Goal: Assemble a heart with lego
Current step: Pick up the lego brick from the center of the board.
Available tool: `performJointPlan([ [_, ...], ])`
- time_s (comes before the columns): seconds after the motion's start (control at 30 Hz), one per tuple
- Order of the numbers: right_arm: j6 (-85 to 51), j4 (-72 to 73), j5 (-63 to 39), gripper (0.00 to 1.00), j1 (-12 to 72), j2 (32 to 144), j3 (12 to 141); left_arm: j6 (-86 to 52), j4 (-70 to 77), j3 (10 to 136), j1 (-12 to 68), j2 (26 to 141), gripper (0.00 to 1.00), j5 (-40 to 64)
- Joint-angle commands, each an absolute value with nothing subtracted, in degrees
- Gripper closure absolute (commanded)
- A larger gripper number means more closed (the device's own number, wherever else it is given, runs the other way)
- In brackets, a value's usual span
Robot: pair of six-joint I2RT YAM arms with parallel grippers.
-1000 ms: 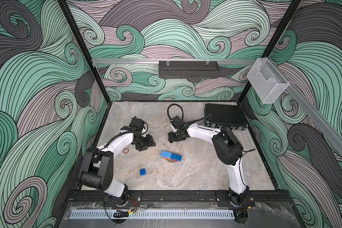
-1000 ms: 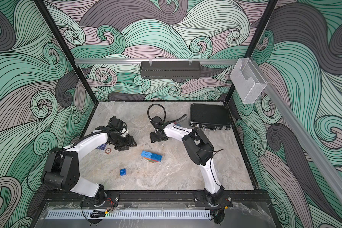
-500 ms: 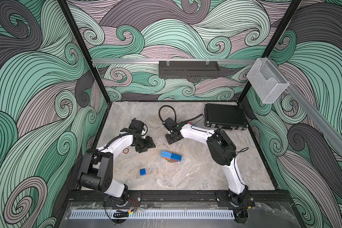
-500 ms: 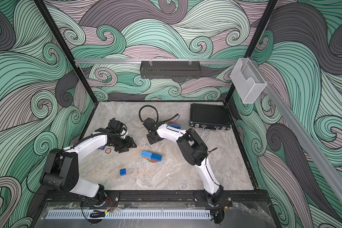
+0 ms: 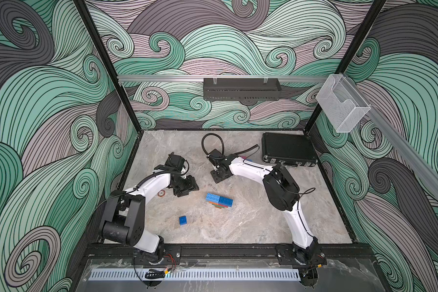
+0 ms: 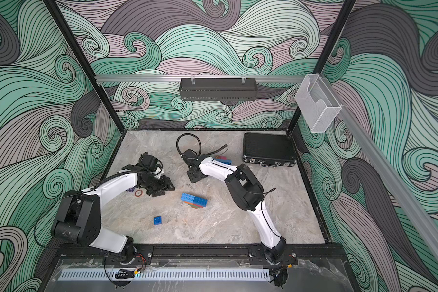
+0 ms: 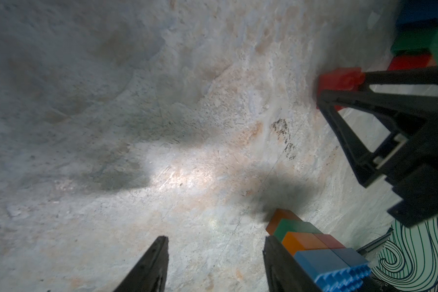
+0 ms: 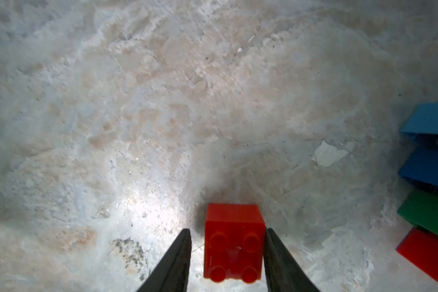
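**Right end effector closes in on a red brick; left one waits.**

Over the last second the right end effector (image 8: 227, 230) has narrowed around the red square brick (image 8: 234, 240) on the desk (image 5: 238, 227). One finger touches the brick and a thin gap shows at the other, so a firm grip cannot be confirmed. The left end effector (image 7: 216, 239) stands moderately wide over bare desk, holding nothing. The part-built stack (image 5: 219, 199) lies near, toward the robot, and a loose dark blue brick (image 5: 183, 220) lies apart. Judgement: the red brick is the next piece for the heart.
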State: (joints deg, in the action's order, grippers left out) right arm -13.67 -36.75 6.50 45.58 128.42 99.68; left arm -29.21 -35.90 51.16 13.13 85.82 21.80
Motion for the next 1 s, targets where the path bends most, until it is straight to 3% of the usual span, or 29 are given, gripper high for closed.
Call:
performJointPlan([
  [0.0, -12.6, -38.8, 6.7, 0.53, 45.4, 129.9, 101.5, -29.9, -35.8, 51.0, 12.5, 84.9, 0.39, 22.4],
  [0.57, -9.9, -39.0, 3.7, 0.66, 44.9, 128.2, 100.4, -30.1, -37.0, 50.3, 12.3, 81.8, 0.38, 26.6],
  [0.97, -1.6, -33.7, -5.3, 0.68, 42.9, 110.3, 88.9, -30.3, -34.6, 46.3, 12.4, 77.4, 0.37, 39.6],
])
